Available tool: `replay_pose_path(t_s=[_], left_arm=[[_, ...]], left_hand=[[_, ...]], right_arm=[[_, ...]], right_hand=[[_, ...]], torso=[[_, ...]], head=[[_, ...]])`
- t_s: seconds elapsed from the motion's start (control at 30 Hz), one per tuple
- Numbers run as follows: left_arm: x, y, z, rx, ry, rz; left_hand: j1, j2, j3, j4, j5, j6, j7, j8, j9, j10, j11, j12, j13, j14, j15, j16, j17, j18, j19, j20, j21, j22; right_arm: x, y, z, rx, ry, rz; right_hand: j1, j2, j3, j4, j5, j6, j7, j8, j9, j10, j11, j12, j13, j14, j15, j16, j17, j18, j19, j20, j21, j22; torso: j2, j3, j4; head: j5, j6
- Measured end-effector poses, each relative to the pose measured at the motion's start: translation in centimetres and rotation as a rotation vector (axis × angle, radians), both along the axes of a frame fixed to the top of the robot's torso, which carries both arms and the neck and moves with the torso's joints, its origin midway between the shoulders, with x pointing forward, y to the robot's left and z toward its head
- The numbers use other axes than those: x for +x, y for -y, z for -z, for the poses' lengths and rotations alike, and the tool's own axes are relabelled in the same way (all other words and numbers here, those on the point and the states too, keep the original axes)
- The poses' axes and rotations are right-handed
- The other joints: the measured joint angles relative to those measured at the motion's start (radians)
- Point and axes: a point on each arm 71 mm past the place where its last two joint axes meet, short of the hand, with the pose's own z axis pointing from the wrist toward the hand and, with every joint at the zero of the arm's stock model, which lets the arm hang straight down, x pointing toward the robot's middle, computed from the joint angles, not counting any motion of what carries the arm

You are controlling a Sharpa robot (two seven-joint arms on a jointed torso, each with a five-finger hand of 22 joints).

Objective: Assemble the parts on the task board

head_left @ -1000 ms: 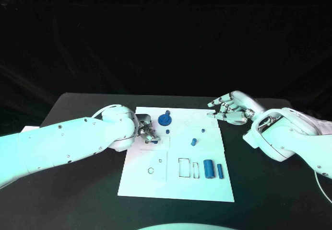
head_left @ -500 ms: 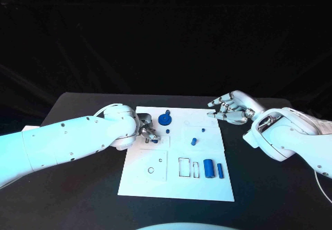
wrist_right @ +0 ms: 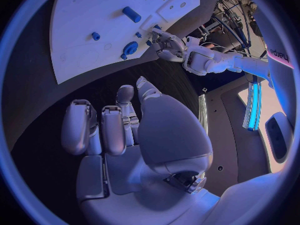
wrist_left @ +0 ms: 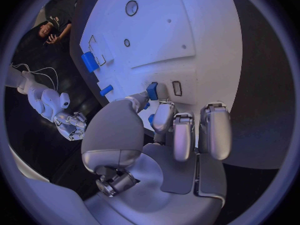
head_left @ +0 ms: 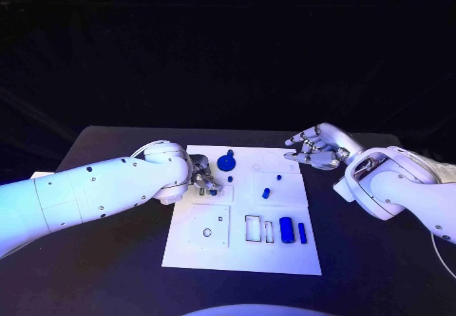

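- White task board lies mid black table; all places below given relative to the board.
- Left hand is over the board's far-left part, fingers bent down toward the surface; wrist view shows a small blue part pinched at its fingertips, so it is clamped on that piece.
- Round blue part stands on the board just beside the left hand, toward the far edge.
- Small blue peg lies near the board's middle, apart from both hands.
- Two blue bars lie side by side at the board's right, nearer side, next to rectangular cutouts.
- Round hole in the board's left, nearer square plate.
- Right hand hovers just off the board's far-right corner, above the table, fingers loosely curled and apart, nothing in it; right wrist view shows its palm bare.
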Motion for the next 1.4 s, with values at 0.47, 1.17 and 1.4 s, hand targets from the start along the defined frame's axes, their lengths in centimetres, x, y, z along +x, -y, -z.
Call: replay_pose_path(t_s=[0.47, 1.17, 1.4], left_arm=[[0.1, 0.0, 0.1, 0.003, -0.003, -0.003], [0.0, -0.7, -1.8, -0.062, 0.014, -0.028], [1.2, -1.2, -6.2, -0.097, 0.079, -0.041]], left_hand=[[-0.097, -0.010, -0.146, 0.033, 0.000, 0.018, -0.004, 0.000, 0.005, 0.007, 0.000, 0.008, 0.005, -0.003, -0.003, 0.000, 0.000, -0.015, 0.000, 0.000, 0.000, 0.000], [-0.122, 0.036, -0.370, 0.035, -0.016, 0.021, -0.007, -0.003, 0.015, 0.011, -0.004, 0.005, -0.006, 0.001, -0.006, 0.000, 0.000, -0.015, 0.000, 0.000, -0.003, 0.000], [-0.089, 0.069, -0.438, 0.036, -0.016, -0.040, 0.021, -0.047, -0.003, -0.063, 0.015, -0.096, -0.107, -0.001, 0.000, 0.000, 0.000, -0.015, -0.002, 0.002, -0.045, 0.000]], right_arm=[[0.0, 0.0, 0.0, 0.001, -0.001, 0.000], [0.1, 0.0, 0.2, 0.003, -0.006, 0.001], [0.1, -0.1, 0.3, 0.005, -0.009, 0.001]], right_hand=[[0.000, 0.000, -0.003, 0.003, 0.000, 0.000, 0.000, 0.000, 0.000, 0.000, 0.000, 0.000, -0.002, 0.000, 0.000, 0.000, 0.000, 0.000, 0.000, 0.000, 0.000, -0.002], [0.000, 0.000, -0.003, 0.003, 0.000, 0.000, 0.000, 0.000, 0.000, 0.000, 0.000, 0.000, -0.002, 0.000, 0.000, 0.000, 0.000, 0.000, 0.000, 0.000, 0.000, -0.003], [0.000, 0.000, -0.006, 0.006, 0.000, 0.000, 0.000, 0.000, 0.000, 0.000, 0.000, 0.000, -0.003, 0.000, 0.000, -0.006, -0.001, 0.000, 0.000, 0.000, 0.000, -0.005]], torso=[[-0.001, -0.0012, 0.0006], [-0.001, -0.0029, 0.0012], [-0.001, -0.0019, 0.0011]], head=[[-0.003, -0.001], [-0.008, 0.007], [-0.010, 0.009]])
